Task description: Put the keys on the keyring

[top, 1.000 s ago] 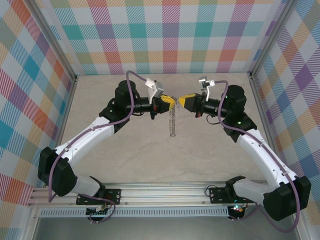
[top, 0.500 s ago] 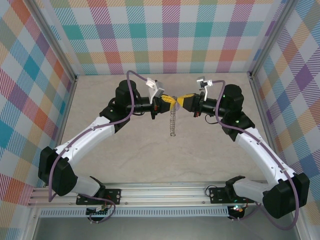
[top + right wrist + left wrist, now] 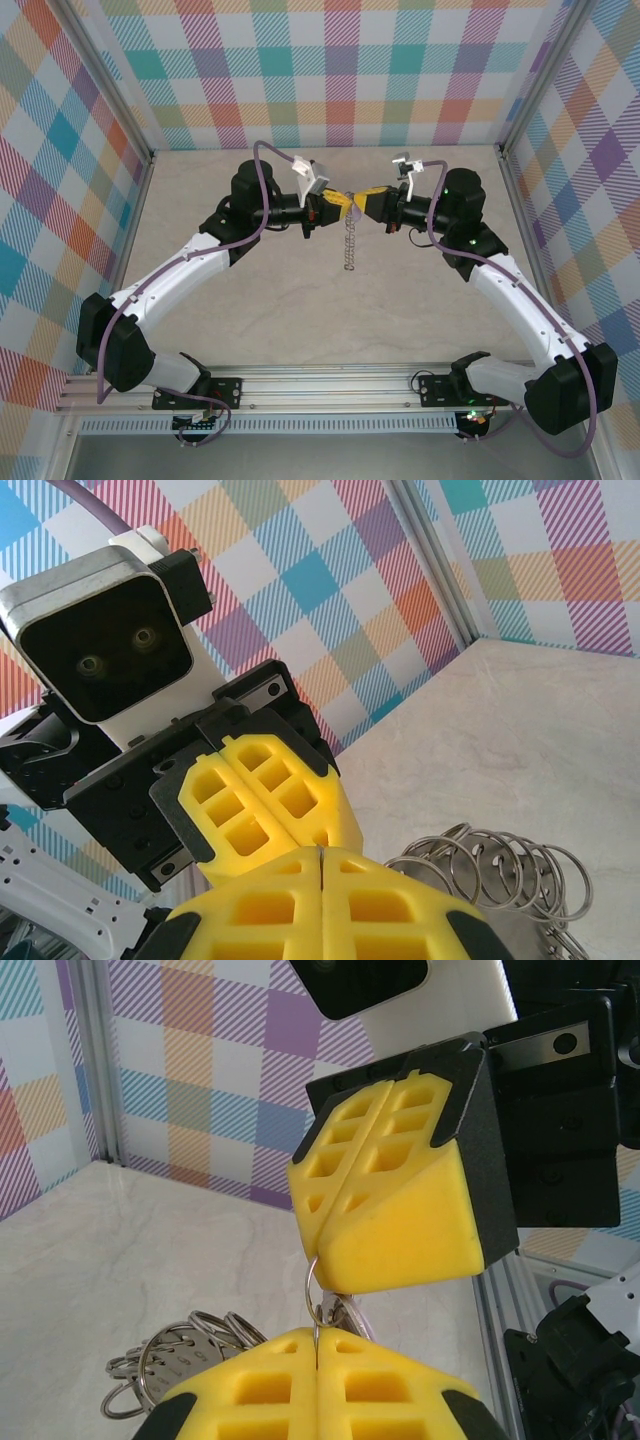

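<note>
From above, your left gripper (image 3: 341, 205) and right gripper (image 3: 361, 203) meet tip to tip over the middle of the table (image 3: 250, 320), both clenched. The keyring (image 3: 349, 243) hangs straight down from that meeting point, a thin chain of loops off the surface.

In the left wrist view, your own yellow fingers (image 3: 260, 1390) are pressed flat together at the bottom. A thin wire of the ring runs right into their seam, so the left gripper is grasping the keyring. The right gripper (image 3: 325, 1275) sits just above, seam closed, its tip touching that same wire. What it pinches is hidden, and you can't tell whether the key is in there. The ring's loops (image 3: 175, 1355) bunch low on the left.

In the right wrist view, closed yellow fingers (image 3: 380, 905) sit nose to nose with the left gripper (image 3: 335, 830), with the keyring's loops (image 3: 500, 865) fanned out just beside them.
</note>
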`<state>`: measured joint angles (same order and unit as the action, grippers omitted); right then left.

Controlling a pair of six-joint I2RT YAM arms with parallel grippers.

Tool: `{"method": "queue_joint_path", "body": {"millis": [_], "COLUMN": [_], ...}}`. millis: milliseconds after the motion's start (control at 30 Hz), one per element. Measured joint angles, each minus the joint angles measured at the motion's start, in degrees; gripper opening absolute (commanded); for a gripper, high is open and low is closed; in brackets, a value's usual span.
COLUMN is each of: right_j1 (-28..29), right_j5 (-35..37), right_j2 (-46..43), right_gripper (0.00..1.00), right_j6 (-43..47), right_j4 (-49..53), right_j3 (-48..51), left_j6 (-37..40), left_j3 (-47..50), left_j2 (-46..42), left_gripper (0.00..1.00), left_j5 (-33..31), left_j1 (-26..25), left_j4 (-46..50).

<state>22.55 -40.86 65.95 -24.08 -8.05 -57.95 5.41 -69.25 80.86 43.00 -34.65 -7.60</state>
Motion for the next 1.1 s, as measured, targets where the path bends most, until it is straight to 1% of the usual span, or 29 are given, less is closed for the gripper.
{"method": "queue_joint_path", "body": {"millis": [367,500,800,967,1100], "right_j1": [0.0,-0.11,-0.79,-1.22,-1.64], "right_j5": [2.38,3.04,3.3,1.92,-1.22], "right_j2": [-0.55,-0.61,-0.94,-0.9,-0.04], "right_gripper": [0.0,0.0,0.0,0.0,0.0], "right_j6": [2.34,2.8,2.95,2.51,2.03], "right_j4": [1.25,3.1,3.39,3.02,2.36], "right_j3": [1.36,2.1,2.14,2.38,2.47], "left_j6": [0.0,0.0,0.0,-0.07,-0.68], "left_j3": [0.0,0.0,0.0,0.09,0.33], "left_j2": [-0.02,-0.02,-0.02,-0.02,-0.02], "left_gripper": [0.0,0.0,0.0,0.0,0.0], "left_j5": [-1.9,-2.1,-2.16,-2.4,-2.4], "left_j1": [0.0,0.0,0.0,-0.11,-0.17], "left_j4": [-0.07,-0.24,-0.26,-0.59,-1.66]}}
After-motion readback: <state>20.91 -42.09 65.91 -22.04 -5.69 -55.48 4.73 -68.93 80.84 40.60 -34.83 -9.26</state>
